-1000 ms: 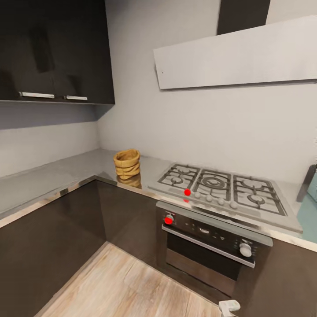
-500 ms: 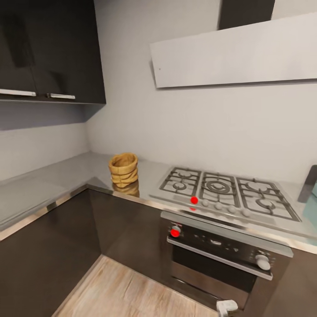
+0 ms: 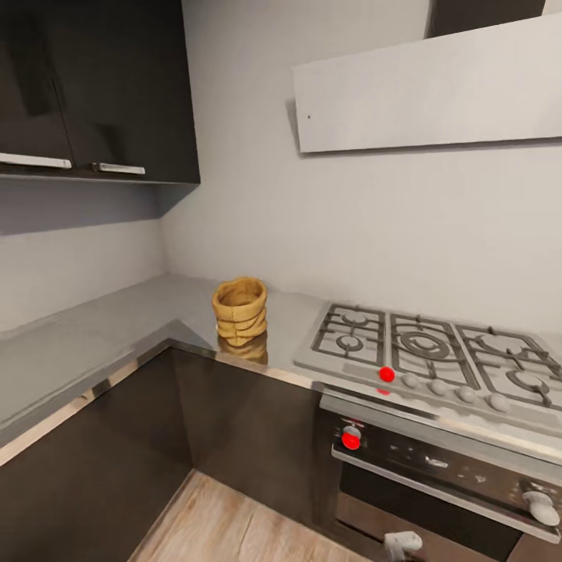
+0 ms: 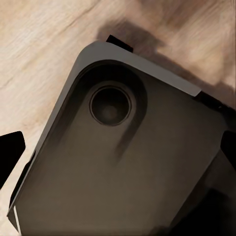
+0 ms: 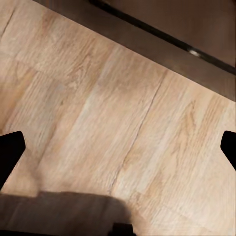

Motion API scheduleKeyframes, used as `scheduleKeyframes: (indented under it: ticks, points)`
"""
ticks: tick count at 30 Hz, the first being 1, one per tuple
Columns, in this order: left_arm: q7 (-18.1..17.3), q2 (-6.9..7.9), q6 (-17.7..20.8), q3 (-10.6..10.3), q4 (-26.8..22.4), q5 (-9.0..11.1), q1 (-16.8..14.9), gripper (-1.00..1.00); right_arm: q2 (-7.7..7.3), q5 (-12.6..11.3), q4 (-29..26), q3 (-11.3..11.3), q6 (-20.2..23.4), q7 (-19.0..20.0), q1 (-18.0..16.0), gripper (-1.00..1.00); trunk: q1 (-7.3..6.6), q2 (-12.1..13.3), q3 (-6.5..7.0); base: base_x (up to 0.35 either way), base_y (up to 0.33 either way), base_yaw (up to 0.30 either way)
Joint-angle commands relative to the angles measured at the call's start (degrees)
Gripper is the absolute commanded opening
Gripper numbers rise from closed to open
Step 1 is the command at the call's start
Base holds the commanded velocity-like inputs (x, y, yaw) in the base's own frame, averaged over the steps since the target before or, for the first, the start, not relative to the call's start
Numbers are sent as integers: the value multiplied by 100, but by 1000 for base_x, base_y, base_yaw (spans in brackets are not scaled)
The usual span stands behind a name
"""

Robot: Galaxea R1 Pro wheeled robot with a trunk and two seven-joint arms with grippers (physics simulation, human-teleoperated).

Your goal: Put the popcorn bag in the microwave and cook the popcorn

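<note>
The popcorn bag (image 3: 240, 311), tan-orange and crumpled, stands upright on the grey countertop (image 3: 86, 336) near the inner corner, just left of the hob. The microwave is out of view. In the left wrist view my left gripper (image 4: 118, 150) is open, its dark fingertips (image 4: 11, 150) far apart over the robot's grey base plate. My right gripper (image 5: 118, 147) is open too, its fingertips (image 5: 10, 152) wide apart above the wooden floor (image 5: 113, 98). Both grippers hang low, far from the bag.
A steel gas hob (image 3: 437, 351) with grates lies right of the bag, over a built-in oven (image 3: 437, 476) with red-marked knobs. Dark wall cabinets (image 3: 94, 86) hang at the upper left and a grey hood (image 3: 437, 86) above the hob. The L-shaped counter encloses a floor corner (image 3: 226, 523).
The head camera has moved closer and turned: the bag and hob now sit further right and larger in the picture. The pale blue edge at the far right has left the view.
</note>
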Motion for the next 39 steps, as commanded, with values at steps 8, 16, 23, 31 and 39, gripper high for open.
scheduleKeyframes:
  ticks: [8, 16, 23, 31, 39]
  points:
    - [-4, -2, -7, 44, -9, -19, 1, 100, 15, 55, 7, -40, 9, 11, -7, 100, 3, -3, -5, 280, 236, 0]
    - [-4, -2, -12, 48, -12, -19, 1, 100, 66, 54, 9, -40, 13, 11, -7, 100, 3, -3, -5, 278, 233, 0]
    - [-4, -6, -12, 47, -16, -26, 1, 100, 31, 149, 12, -39, -14, 34, -1, 100, 3, -3, -5, 46, 38, 0]
    - [2, -9, -12, 46, -21, -36, 1, 100, 136, 268, -88, 56, 83, 134, -99, 100, 3, -3, -5, 130, 36, 0]
    - [-1, -2, -20, 42, -29, -34, 1, 100, 150, 382, 16, -115, 8, 3, 36, 100, 3, -3, -5, -124, 0, 0]
